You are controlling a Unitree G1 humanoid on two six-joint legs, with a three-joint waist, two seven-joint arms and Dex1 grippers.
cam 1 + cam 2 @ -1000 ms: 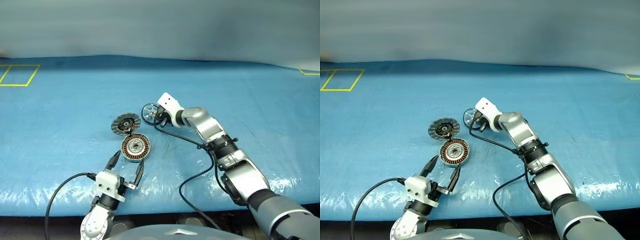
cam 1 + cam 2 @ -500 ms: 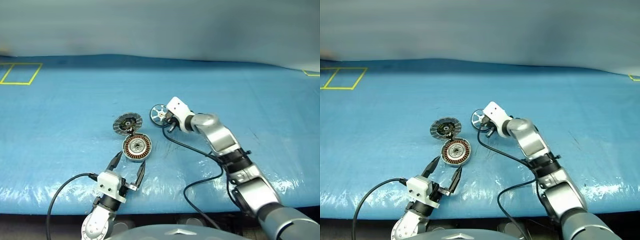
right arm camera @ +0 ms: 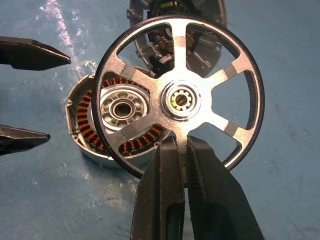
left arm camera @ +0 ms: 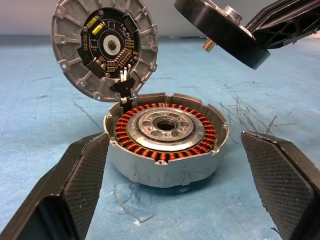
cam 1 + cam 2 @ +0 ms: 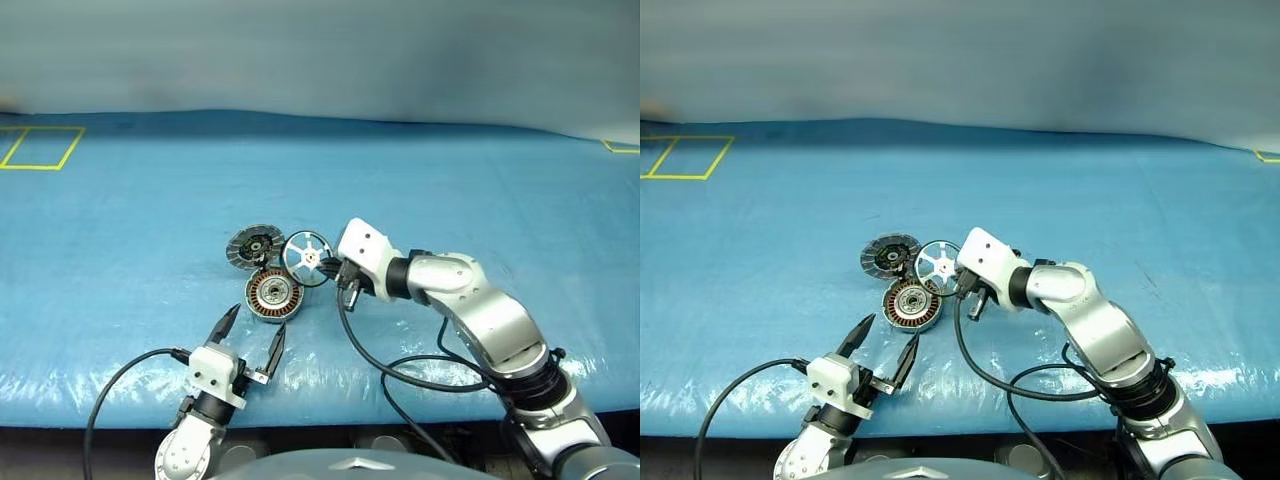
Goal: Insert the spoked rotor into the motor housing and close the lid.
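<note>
- Your right gripper (image 3: 182, 165) has its jaws pinching a spoke of the spoked rotor (image 5: 307, 258), a small round wheel with a black outer rim and a shiny silver spoked face.
- You are holding that rotor lifted off the desk and tilted, just beside the lid and above the far right edge of the motor housing; it is not seated in it.
- The motor housing (image 4: 166, 142), a shallow round grey metal cup with a ring of copper-coloured windings round a silver hub, sits on the blue plastic-covered desk (image 5: 120, 250), nearer its front edge than its back edge, about midway along it.
- The lid (image 4: 104, 47), a round grey disc joined to the housing's far edge, stands open, its inner face with a dark circuit centre turned towards you.
- Your left gripper (image 5: 248, 338) lies level near the desk's front edge, jaws spread wide and empty, pointing at the housing with a gap on each side.
- A yellow taped rectangle (image 5: 40, 148) marks the far left corner of the desk.
</note>
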